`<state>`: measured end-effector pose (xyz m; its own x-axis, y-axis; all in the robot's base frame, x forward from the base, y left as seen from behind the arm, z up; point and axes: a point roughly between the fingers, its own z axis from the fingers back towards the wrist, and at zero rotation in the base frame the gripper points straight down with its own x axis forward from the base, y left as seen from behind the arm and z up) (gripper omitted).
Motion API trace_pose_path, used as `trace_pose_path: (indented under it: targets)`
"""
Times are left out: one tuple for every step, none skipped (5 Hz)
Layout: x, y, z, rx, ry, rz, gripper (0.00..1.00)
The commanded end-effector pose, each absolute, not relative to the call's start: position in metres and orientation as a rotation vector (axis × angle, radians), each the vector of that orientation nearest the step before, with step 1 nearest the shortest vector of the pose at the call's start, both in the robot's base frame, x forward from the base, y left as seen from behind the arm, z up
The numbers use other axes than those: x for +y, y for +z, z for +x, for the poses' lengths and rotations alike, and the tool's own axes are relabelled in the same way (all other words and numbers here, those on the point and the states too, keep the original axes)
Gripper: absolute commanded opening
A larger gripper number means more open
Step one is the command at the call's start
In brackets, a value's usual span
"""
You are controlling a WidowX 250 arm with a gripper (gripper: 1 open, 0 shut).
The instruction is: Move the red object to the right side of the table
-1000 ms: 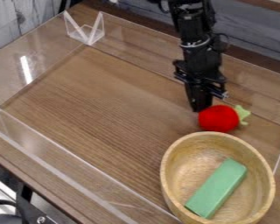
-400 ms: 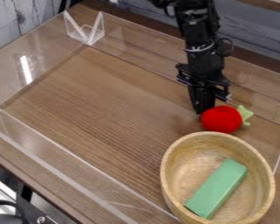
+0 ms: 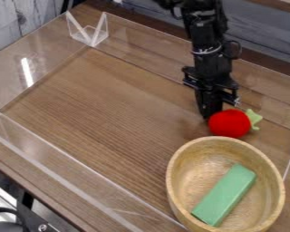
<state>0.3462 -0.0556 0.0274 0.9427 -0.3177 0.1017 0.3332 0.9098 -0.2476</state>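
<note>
Touching claw (image 3: 213, 107): red object (image 3: 230, 123)

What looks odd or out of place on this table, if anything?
Nothing looks spilled, broken or knocked over. The only mildly odd thing is a green block lying slanted inside the wooden bowl, where you would expect the toy fruit. The red fruit sits on the table beside the bowl, with the robot's closed fingers down against its left side.
</note>
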Motion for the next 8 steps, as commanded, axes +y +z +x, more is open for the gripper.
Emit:
trace_pose_path:
  targets:
    - [-0.059,0.044,0.358,-0.119,-0.351,-0.253,0.00]
    - [-0.058,0.043,0.359,-0.117,-0.343,-0.252,0.00]
    - [-0.058,0.042,0.360,-0.114,-0.335,-0.251,0.00]
    - [-0.057,0.041,0.361,-0.111,-0.327,-0.250,0.00]
    - [-0.057,0.040,0.362,-0.108,-0.319,-0.248,0.00]
    - [-0.056,0.041,0.362,-0.106,-0.311,-0.247,1.00]
    - [-0.055,0.044,0.362,-0.105,-0.302,-0.246,1.00]
    - [-0.050,0.050,0.360,-0.114,-0.293,-0.241,1.00]
